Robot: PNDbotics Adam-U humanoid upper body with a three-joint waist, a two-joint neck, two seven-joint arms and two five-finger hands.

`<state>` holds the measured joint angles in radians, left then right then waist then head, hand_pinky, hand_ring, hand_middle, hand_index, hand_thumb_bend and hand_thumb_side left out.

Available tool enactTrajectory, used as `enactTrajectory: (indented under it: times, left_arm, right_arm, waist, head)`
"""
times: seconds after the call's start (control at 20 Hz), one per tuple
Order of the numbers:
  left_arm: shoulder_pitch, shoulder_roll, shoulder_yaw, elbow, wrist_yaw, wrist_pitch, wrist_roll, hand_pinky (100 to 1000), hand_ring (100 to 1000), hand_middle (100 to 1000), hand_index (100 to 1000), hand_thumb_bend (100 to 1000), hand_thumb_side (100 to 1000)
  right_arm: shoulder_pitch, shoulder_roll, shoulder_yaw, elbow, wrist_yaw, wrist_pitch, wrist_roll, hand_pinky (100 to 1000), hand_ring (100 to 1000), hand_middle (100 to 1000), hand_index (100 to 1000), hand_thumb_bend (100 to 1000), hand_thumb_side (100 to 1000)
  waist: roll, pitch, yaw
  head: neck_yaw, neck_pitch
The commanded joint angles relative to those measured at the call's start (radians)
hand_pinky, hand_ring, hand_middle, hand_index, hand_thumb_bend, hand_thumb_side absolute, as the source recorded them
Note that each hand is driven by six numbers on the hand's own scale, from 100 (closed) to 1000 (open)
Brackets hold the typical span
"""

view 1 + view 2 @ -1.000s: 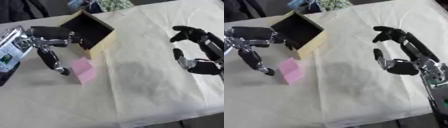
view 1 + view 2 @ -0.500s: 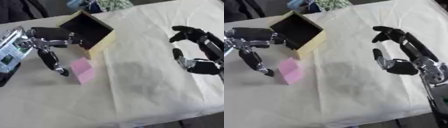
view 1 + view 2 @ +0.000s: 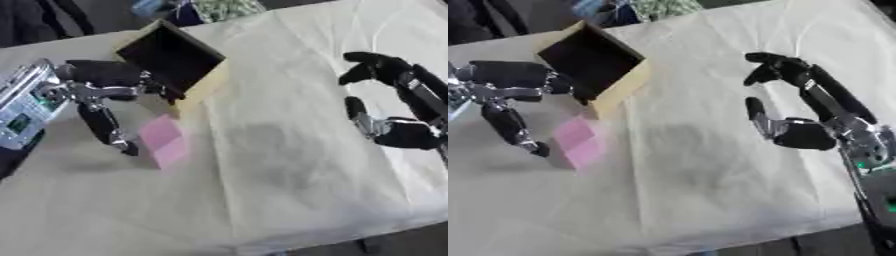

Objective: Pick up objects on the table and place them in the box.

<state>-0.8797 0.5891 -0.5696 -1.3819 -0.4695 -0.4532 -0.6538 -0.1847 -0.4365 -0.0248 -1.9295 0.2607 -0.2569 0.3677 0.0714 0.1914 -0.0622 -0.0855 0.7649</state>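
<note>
A pink block lies on the cream tablecloth just in front of the open cardboard box, which stands tilted with its dark inside showing. My left hand is spread open over the block's left side: the thumb reaches down next to the block's left edge and the fingers stretch toward the box's near wall. Nothing is held. My right hand hovers open at the right of the table, fingers curved, well away from the block.
The cream cloth covers the table. Beyond the far edge lie a blue thing and a green patterned thing. The table's near edge runs along the bottom right.
The left hand has shifted slightly, its thumb staying beside the pink block. The right hand and the box have not moved.
</note>
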Motion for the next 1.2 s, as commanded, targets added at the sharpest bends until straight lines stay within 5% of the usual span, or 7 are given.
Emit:
enactTrajectory:
  times: [0.05, 1.2]
  left_arm:
    - [-0.012, 0.004, 0.004, 0.001, -0.008, -0.26, -0.253, 861, 813, 761, 972, 678, 100]
    - [-0.007, -0.031, 0.004, 0.053, -0.072, -0.285, -0.253, 855, 788, 721, 936, 607, 100]
  right_arm:
    - [-0.012, -0.01, -0.007, -0.008, -0.009, -0.002, 0.005, 778, 753, 640, 936, 100, 360]
    - [-0.015, -0.004, -0.007, -0.007, -0.013, -0.004, 0.01, 778, 753, 638, 936, 100, 372]
  waist:
    - [-0.005, -0.011, -0.003]
    - [-0.002, -0.001, -0.016]
  head:
    - [-0.003, 0.005]
    - [-0.01, 0.005]
